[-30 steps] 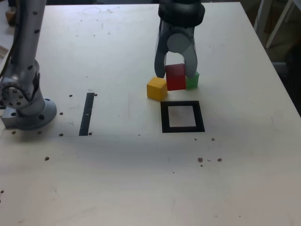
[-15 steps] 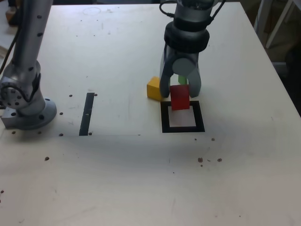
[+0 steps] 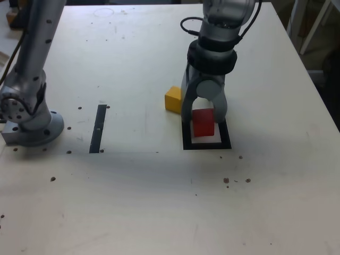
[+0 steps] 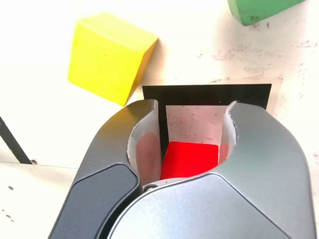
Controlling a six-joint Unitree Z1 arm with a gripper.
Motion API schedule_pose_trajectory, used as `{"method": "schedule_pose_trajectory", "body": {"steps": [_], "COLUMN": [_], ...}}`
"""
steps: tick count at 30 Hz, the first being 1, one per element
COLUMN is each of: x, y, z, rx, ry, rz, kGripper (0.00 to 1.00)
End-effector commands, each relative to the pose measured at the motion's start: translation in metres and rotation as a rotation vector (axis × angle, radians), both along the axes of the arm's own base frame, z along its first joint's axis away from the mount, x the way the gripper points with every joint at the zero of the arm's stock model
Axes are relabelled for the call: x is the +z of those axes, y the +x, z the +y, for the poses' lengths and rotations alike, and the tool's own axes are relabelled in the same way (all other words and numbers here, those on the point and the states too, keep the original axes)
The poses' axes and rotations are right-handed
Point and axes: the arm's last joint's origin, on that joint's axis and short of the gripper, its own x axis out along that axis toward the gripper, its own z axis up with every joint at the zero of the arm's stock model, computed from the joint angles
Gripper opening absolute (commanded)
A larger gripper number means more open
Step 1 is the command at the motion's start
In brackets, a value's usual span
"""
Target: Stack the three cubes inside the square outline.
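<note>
Moved since the earlier frame: the claw (image 3: 203,118) and red cube (image 3: 203,126) have come from beside the yellow cube to over the square outline (image 3: 207,146).
Arm (image 3: 36,58): at the exterior view's left it rises from its round base (image 3: 34,130) and runs out of view at the top; its wrist end (image 3: 213,56) comes back in right of centre, reaching downward.
Black strip (image 3: 98,129): flat on the counter (image 3: 127,202), right of the base.
Yellow cube (image 3: 173,100): on the counter, near the outline's upper left corner, outside the claw.
Claw: fingers pointing down, clamped on the red cube.
Red cube: between the fingertips, within the outline as seen; whether it touches the counter, I cannot tell.
Green cube (image 4: 264,7): partly in the wrist view, outside the claw, apart from the outline.
</note>
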Motion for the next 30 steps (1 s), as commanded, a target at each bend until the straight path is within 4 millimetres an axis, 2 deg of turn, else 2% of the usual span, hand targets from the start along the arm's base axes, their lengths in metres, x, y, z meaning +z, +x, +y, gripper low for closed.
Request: {"method": "schedule_pose_trajectory", "body": {"steps": [1, 10, 12, 16, 18, 25, 30], "x": [-0.004, -0.008, -0.01, -0.014, -0.016, -0.01, 0.011], "y": [0.001, 0.003, 0.003, 0.001, 0.0, -0.003, -0.007], "z": [-0.001, -0.001, -0.001, 0.0, 0.001, 0.004, 0.006], "rx": [0.001, 0.001, 0.0, 0.0, 0.001, 0.005, 0.0], "ry": [-0.002, -0.004, -0.003, -0.003, -0.003, 0.011, 0.056], "rz": [0.005, 0.005, 0.003, 0.006, 0.009, -0.008, -0.049], "kGripper": [0.33, 0.36, 0.49, 0.86, 0.97, 0.99, 0.99]}}
